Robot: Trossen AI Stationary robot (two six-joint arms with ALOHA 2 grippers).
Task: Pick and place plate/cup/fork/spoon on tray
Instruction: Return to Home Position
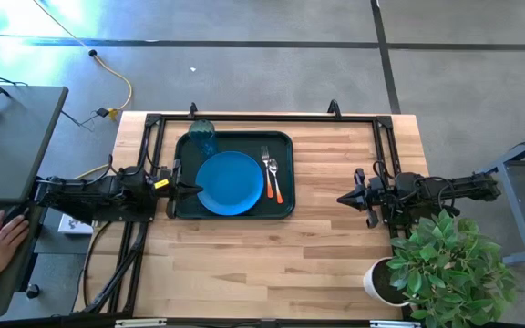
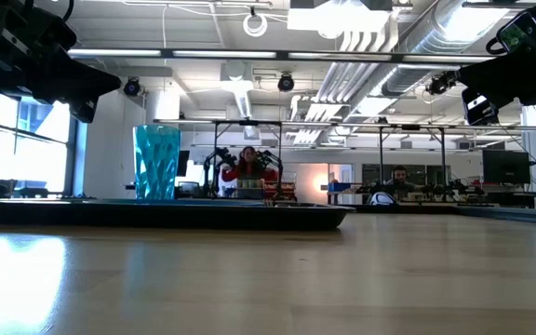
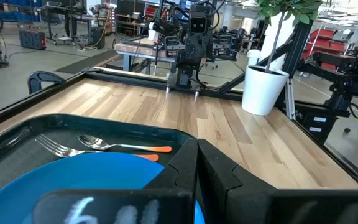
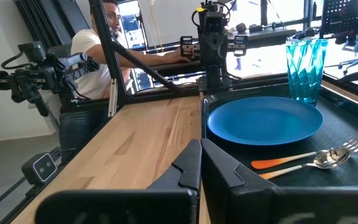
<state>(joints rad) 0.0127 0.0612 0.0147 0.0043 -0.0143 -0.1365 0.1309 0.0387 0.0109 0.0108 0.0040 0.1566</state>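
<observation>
**On the bench: tableware gathered on the tray, both arms standing off**

At the far middle of the wooden bench (image 1: 272, 255) lies the tray (image 1: 285, 208), dark green-black with a raised rim. The plate (image 1: 230, 183) rests flat on it, filling most of its middle. The cup (image 1: 203, 138) stands upright in the tray's far left corner, just beside the plate's rim; in the low view it rises well above the tray's edge. To the right of the plate, the fork (image 1: 265, 164) and the spoon (image 1: 274, 179) lie side by side, close together, heads toward the far side and orange handles toward the near side, both inside the tray.

The left end effector (image 1: 190, 189) sits at the tray's left edge, pointing toward the plate, raised above the bench. Its fingers (image 3: 185, 171) are pressed together and grip nothing.

The right end effector (image 1: 344, 198) hovers over bare bench, well apart from the tray's right side, pointing toward it. Its fingers (image 4: 191, 165) are likewise closed against each other, empty.

A white plant pot (image 1: 383, 281) with a leafy green plant stands at the near right corner. A person's hand (image 1: 3, 239) rests on a grey side table (image 1: 12, 137) beyond the left edge.
</observation>
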